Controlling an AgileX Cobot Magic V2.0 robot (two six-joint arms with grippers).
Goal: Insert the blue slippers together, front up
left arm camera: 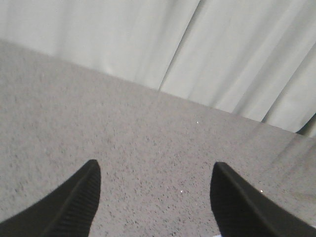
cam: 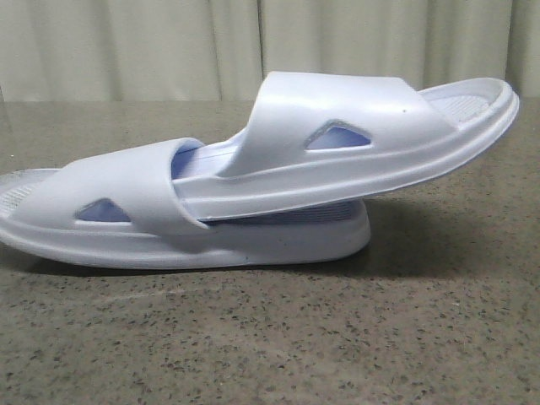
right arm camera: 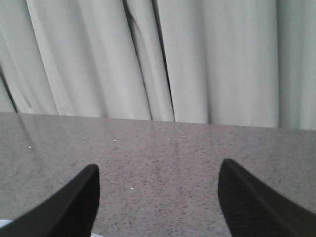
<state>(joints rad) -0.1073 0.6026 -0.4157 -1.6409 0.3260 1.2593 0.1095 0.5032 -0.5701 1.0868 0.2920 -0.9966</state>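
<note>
Two pale blue slippers fill the front view, soles down on the speckled table. The lower slipper (cam: 126, 202) lies flat. The upper slipper (cam: 354, 126) has one end pushed under the lower one's strap, and its other end rises to the right. No gripper shows in the front view. In the left wrist view my left gripper (left arm camera: 155, 170) is open over bare table, with nothing between its black fingers (left arm camera: 81, 197). My right gripper (right arm camera: 158, 173) is open in the right wrist view, likewise holding nothing; a sliver of pale slipper (right arm camera: 4, 223) shows at that frame's edge.
The grey speckled table (cam: 337, 337) stretches in front of and behind the slippers. Pale curtains (cam: 169, 51) hang along its far edge, also seen as curtains (right arm camera: 197, 59) in the right wrist view.
</note>
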